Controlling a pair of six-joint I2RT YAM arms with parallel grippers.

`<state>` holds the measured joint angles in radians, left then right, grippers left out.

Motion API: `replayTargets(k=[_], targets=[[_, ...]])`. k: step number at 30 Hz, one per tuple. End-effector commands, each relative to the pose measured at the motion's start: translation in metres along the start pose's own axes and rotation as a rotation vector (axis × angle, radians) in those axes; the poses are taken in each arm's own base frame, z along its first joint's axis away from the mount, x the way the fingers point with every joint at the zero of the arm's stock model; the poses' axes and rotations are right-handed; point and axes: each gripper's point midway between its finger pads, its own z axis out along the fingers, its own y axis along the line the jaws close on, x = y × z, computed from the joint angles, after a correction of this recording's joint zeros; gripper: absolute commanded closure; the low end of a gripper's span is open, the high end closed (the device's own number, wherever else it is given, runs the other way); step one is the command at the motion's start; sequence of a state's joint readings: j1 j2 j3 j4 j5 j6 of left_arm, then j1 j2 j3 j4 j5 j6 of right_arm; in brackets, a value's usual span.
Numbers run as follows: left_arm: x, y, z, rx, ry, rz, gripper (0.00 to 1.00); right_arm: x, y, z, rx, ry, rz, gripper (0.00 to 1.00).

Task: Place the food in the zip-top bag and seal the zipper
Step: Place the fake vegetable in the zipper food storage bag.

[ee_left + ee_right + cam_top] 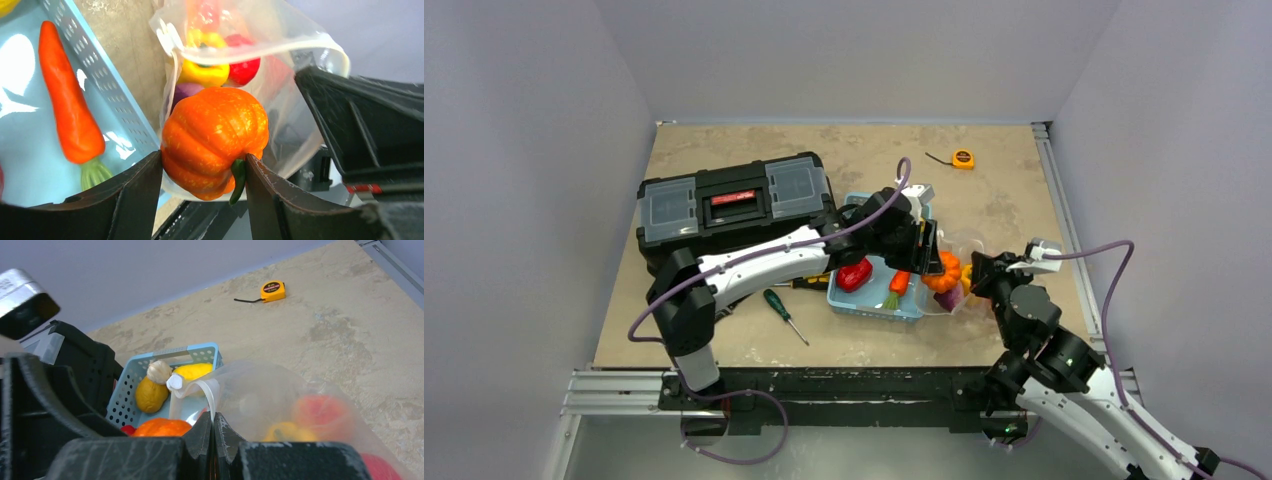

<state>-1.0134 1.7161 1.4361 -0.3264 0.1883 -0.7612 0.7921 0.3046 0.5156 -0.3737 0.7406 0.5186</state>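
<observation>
My left gripper (202,170) is shut on an orange toy pumpkin (214,140) and holds it at the open mouth of the clear zip-top bag (295,75). The pumpkin also shows in the top view (943,272). Yellow, red and purple toy pieces lie inside the bag (205,70). My right gripper (214,427) is shut on the bag's whitish zipper strip (207,392) and holds the mouth open. A carrot (70,105), a red pepper (855,274) and yellow pieces (150,392) lie in the light blue basket (869,305).
A black toolbox (724,205) stands left of the basket. A green-handled screwdriver (782,312) lies in front of it. A yellow tape measure (962,158) lies at the far right of the table.
</observation>
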Motion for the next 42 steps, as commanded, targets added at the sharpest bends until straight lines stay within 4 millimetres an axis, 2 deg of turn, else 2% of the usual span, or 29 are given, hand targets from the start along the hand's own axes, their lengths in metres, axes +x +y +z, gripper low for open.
replayTargets(k=[1, 6, 18, 23, 30, 42], targets=[[-0.019, -0.019, 0.013, 0.032, -0.049, -0.003, 0.64, -0.014, 0.008, -0.004, -0.045, -0.046, 0.041, 1.0], [-0.018, -0.024, 0.025, 0.053, -0.03, -0.009, 0.59, -0.014, 0.009, -0.006, -0.062, -0.051, 0.045, 1.0], [-0.005, -0.061, 0.042, 0.194, 0.036, -0.003, 0.34, -0.015, 0.01, -0.006, -0.069, -0.052, 0.044, 1.0], [0.001, -0.063, 0.047, 0.204, 0.085, 0.003, 0.3, -0.014, 0.01, -0.006, -0.069, -0.05, 0.042, 1.0], [-0.001, -0.054, 0.035, 0.155, 0.05, 0.033, 0.31, -0.014, 0.01, -0.006, -0.07, -0.05, 0.042, 1.0], [-0.007, -0.027, -0.005, 0.026, -0.031, 0.108, 0.31, -0.014, 0.011, -0.006, -0.073, -0.048, 0.039, 1.0]])
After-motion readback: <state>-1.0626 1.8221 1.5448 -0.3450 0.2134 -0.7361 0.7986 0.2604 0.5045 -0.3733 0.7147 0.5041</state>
